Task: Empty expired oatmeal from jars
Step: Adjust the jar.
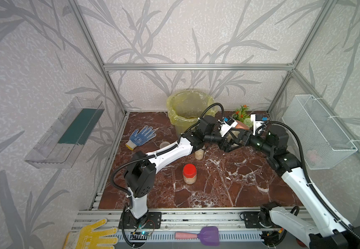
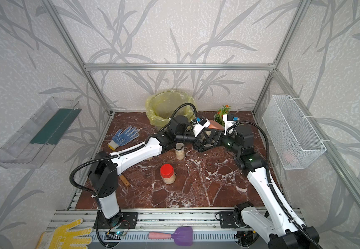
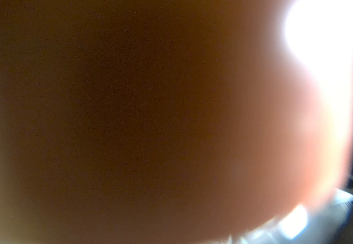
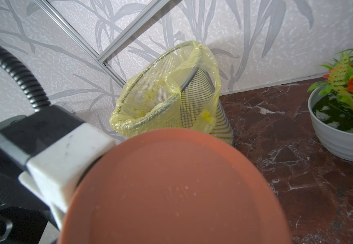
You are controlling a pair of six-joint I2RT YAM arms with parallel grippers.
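Progress is small, in my judgement: no jar looks emptied yet. The brown-lid jar (image 1: 235,134) is up in the air at about 1 o'clock of the table (image 1: 239,185), between the two grippers and near the bin (image 1: 187,107), which stands at 12 o'clock. Its lid (image 4: 177,190) is on.

The right gripper (image 1: 242,138) seems to have hold of the jar's body, its jaws standing rather wide around it. The left gripper (image 1: 228,142) is at the lid, but I cannot tell if its jaws have closed on it.

What is left, I think: take this lid off, pour into the bin, then do the same with the others.

- The red-lid jar (image 1: 189,173), a little toward 6 o'clock from the middle, is closed and nearly full of oatmeal (image 1: 190,179).
- The slim jar (image 1: 199,154), at the middle, holds oatmeal too; its top is under the left arm.
- The fourth jar (image 1: 164,144), toward 10 o'clock, is mostly behind that arm, and its content cannot be seen.

The left wrist view gives only a brown blur. The fingertips of both grippers are lost in dark parts. Whether oatmeal lies in the bin, the yellow bag does not let me see.
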